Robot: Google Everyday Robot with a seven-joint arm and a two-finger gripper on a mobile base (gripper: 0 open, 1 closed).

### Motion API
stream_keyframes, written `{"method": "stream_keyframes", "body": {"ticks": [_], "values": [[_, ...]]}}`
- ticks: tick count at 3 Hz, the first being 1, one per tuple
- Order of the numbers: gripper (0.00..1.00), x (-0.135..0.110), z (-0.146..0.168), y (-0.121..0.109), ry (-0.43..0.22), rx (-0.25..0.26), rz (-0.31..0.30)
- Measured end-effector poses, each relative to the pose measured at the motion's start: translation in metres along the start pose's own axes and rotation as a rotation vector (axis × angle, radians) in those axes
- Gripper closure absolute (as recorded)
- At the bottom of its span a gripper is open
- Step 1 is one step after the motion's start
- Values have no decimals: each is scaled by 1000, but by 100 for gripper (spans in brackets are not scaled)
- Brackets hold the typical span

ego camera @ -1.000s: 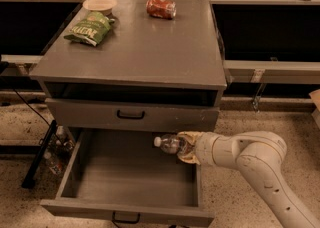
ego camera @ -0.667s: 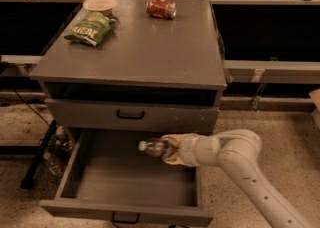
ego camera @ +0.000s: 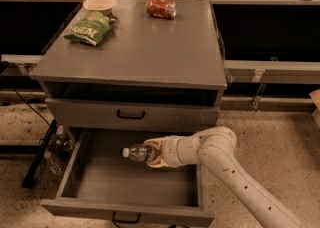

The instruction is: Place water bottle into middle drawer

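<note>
The water bottle (ego camera: 136, 153), small and clear with a white cap pointing left, lies on its side in the air over the open drawer (ego camera: 95, 182). My gripper (ego camera: 151, 154) is shut on its base end, reaching in from the right over the drawer's inside. The drawer is the grey cabinet's lowest one, pulled out, with a small black handle (ego camera: 125, 217) on its front. The bottle hangs a little above the drawer floor, right of centre.
A shut drawer front (ego camera: 131, 114) sits above the open one. On the cabinet top (ego camera: 150, 52) lie a green chip bag (ego camera: 89, 28), a pale bowl (ego camera: 100, 4) and a red crushed can (ego camera: 161, 8). A black stand leg (ego camera: 40, 153) is on the floor at left.
My gripper has carried the bottle leftward from the drawer's right edge to further over the drawer's inside.
</note>
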State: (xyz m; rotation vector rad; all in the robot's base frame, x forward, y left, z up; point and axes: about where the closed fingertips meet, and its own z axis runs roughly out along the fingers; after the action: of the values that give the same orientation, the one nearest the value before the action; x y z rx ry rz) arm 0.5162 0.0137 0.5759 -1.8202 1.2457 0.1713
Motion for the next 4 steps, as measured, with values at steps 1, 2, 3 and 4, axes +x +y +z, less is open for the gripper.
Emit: {"method": "stream_keyframes", "body": {"ticks": [1,2,3,4], "values": [[100,1,1,0,1,-2,3],[100,11,15,16,1,-43,31],[100,19,27,36,3,-82,56],[100,25,40,66,-12,-145,85]]}}
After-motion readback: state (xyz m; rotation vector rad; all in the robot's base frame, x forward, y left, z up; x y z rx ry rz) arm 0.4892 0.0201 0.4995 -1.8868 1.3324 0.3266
